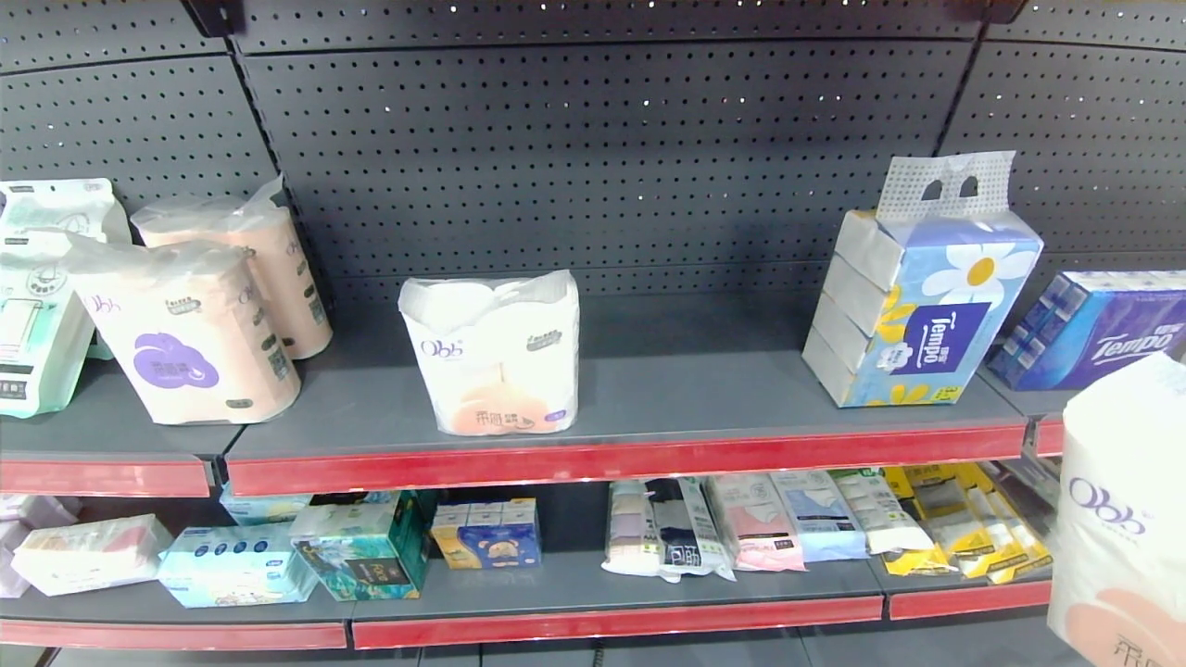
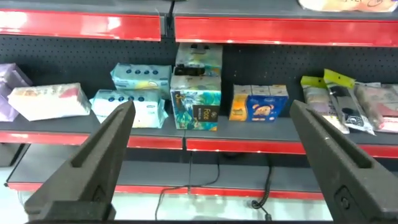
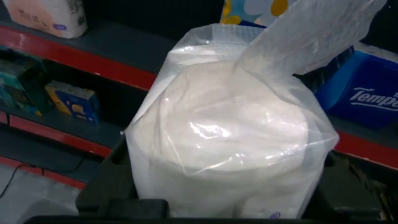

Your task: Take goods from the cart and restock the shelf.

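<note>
Grey red-edged shelf awaits stock.
Your right gripper clamps a white plastic-wrapped roll pack; bare shelf lies left and farther off. Left gripper spread, empty.

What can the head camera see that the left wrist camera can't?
Head camera's extras: a flowery tissue pack, peach roll packs and a big white roll pack at the right edge. Left wrist camera's extras: the left gripper, jaws wide open, and a dangling cable. Both: the green box and the yellow-and-blue box.
</note>
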Tool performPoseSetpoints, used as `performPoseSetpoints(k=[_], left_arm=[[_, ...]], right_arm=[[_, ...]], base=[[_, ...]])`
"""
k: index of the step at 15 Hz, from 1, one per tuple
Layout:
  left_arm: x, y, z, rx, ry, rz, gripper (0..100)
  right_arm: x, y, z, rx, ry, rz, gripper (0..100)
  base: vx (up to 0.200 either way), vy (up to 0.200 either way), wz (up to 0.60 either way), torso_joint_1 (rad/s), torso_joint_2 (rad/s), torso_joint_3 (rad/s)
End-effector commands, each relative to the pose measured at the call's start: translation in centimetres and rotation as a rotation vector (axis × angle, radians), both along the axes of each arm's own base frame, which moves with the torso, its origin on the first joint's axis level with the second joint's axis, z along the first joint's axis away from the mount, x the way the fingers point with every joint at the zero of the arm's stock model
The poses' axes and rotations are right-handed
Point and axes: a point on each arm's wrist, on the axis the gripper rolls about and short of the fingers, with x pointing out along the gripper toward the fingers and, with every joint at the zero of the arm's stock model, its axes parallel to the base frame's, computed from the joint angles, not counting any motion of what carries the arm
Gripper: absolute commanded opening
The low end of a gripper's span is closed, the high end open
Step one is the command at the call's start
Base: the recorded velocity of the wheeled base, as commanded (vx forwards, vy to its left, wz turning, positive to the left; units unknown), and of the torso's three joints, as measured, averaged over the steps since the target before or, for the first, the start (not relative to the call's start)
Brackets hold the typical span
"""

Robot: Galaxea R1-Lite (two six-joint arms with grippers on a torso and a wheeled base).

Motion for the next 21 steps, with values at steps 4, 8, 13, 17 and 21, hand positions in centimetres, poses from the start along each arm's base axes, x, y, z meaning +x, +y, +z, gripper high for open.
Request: performPoseSetpoints(k=[4,8,13,17,21], left_arm=[[0.0,0.0,0.0,0.013,0.005,-0.004,100],[0.0,0.0,0.0,0.018,0.006,-0.006,100],[0.0,0.0,0.0,0.018,0.006,-0.006,100],[0.0,0.0,0.0,0.019,0.006,-0.008,100],[0.0,0.0,0.0,0.02,0.006,-0.005,100]], right_arm=[[-0.3,0.0,-0.9,0.008,0.01,-0.001,0],[-0.1,0.0,-1.1,0.009,0.027,-0.002,0],[0.2,0.0,-1.1,0.008,0.042,-0.002,0],[0.2,0.0,-1.2,0.008,0.045,-0.002,0],[0.6,0.0,-0.7,0.01,0.041,0.016,0]], base=[[0.0,0.0,0.0,0.0,0.0,0.0],[0.0,0.0,0.0,0.0,0.0,0.0],[0.0,0.0,0.36,0.0,0.0,0.004],[0.0,0.0,0.6,0.002,0.0,0.005],[0.0,0.0,0.15,0.001,0.0,-0.001]])
